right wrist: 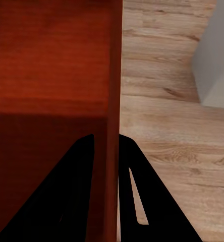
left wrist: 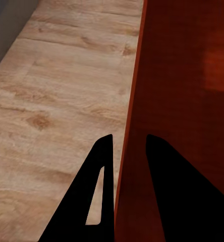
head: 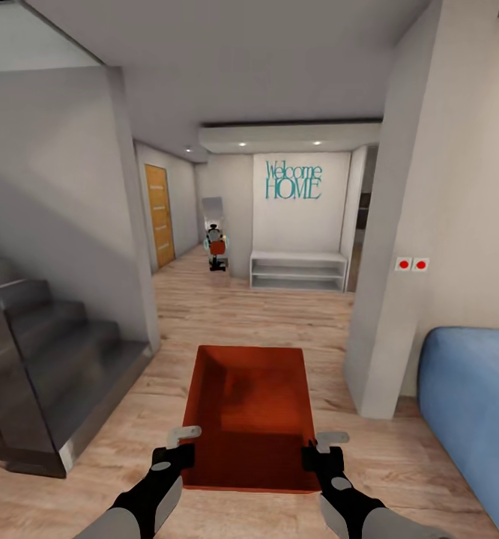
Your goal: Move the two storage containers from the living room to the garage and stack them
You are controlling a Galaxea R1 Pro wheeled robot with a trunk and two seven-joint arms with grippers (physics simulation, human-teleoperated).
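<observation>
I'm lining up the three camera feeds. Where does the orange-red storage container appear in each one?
Head view: storage container at lower centre, held between both hands.
Left wrist view: its side wall runs up the middle, its inside filling the right part.
Right wrist view: its wall runs up the middle, its inside at left.
Shared landmark: the light wood plank floor.

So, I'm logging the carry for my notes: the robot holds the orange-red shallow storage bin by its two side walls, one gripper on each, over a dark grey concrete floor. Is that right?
Not quite: the floor is wrong. The head view shows the orange-red shallow storage bin held over a light wood plank floor, not dark grey concrete. The rest holds: the left gripper and the right gripper each clamp one side wall.
</observation>
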